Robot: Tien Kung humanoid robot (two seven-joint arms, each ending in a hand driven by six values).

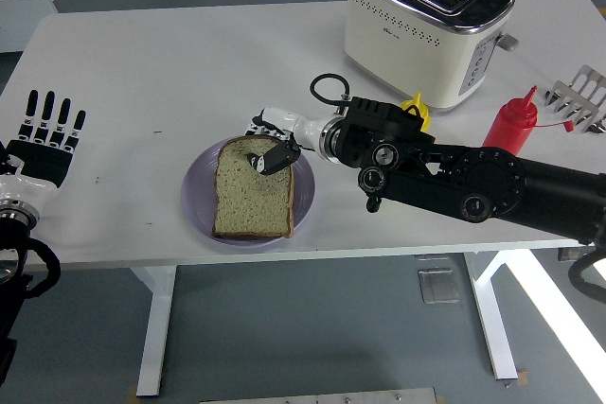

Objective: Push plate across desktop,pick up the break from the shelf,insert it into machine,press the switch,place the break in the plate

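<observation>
The right hand (270, 149) pinches the top edge of the bread slice (251, 188), which lies nearly flat on the purple plate (194, 198) directly under the fingers, its lower edge pointing away from the hand toward the table's near side. To finish well, the fingers should open gently and lift straight up so the slice is not dragged off the plate. The left hand (43, 134) rests well off to the side, fingers spread, holding nothing.
</observation>
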